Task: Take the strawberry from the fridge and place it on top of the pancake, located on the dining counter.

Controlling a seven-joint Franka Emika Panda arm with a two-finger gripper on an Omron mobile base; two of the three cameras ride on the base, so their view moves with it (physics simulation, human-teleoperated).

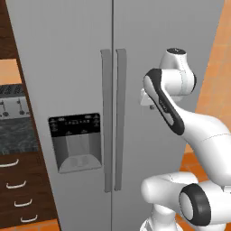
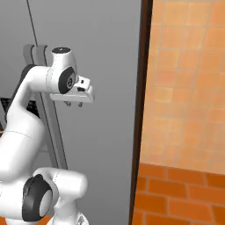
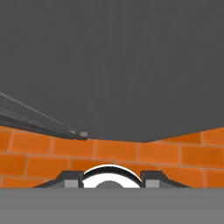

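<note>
The fridge [image 1: 81, 90] stands with both doors closed, its paired handles [image 1: 113, 119] left of the claw [image 2: 74, 104]. The claw hangs just before the right door, pointing down at the orange brick floor [image 3: 113, 153], holding nothing, fingers fairly narrow.

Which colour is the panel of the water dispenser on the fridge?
Black, best seen in the left base view: water dispenser on the grey fridge.

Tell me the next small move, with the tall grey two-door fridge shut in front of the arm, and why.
Probably swing the gripper across to the right door's long vertical handle. Both doors of the tall grey two-door fridge are closed, the gripper hangs beside that handle holding nothing, and no strawberry is reachable yet.
</note>
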